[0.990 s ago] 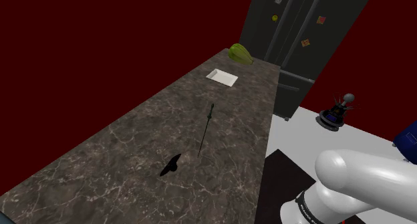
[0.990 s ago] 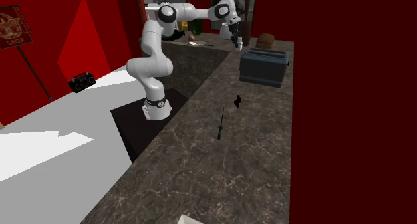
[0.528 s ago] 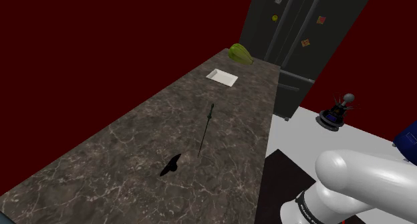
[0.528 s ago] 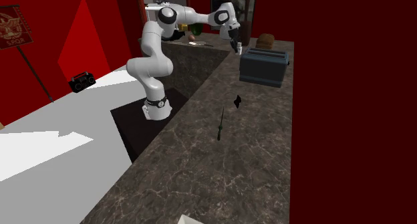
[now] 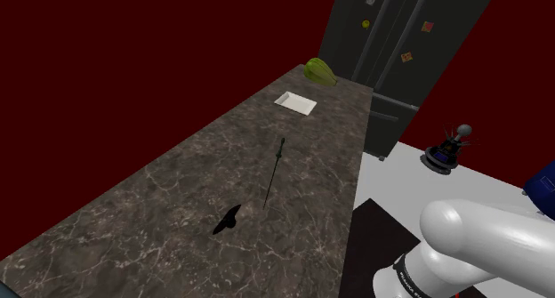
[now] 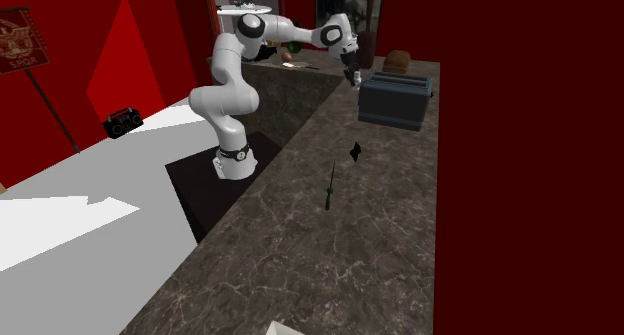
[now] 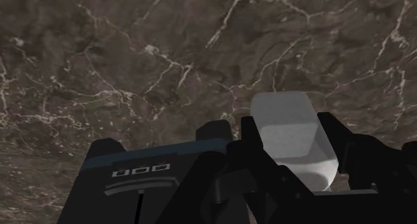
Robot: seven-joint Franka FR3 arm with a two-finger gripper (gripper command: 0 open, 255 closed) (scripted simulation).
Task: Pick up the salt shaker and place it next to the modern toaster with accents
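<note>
The end effector point(image 7: 291, 128) is clamped on the white salt shaker point(image 7: 284, 116), upper centre of the second exterior view, just beside the dark blue toaster point(image 6: 397, 101). Lower vertically until the base seats on the bench point(image 6: 330, 253). Hold the shaker upright, clear of the toaster wall, then release.

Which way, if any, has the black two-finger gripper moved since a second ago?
Yes: the gripper has dropped beside the blue-grey toaster, towards the dark marbled counter.

1 salt shaker point(image 7: 291, 132); 1 toaster point(image 6: 397, 101); 1 thin black utensil point(image 5: 274, 172); 1 white tray point(image 5: 296, 102); perhaps 1 squash point(image 5: 320, 71).
</note>
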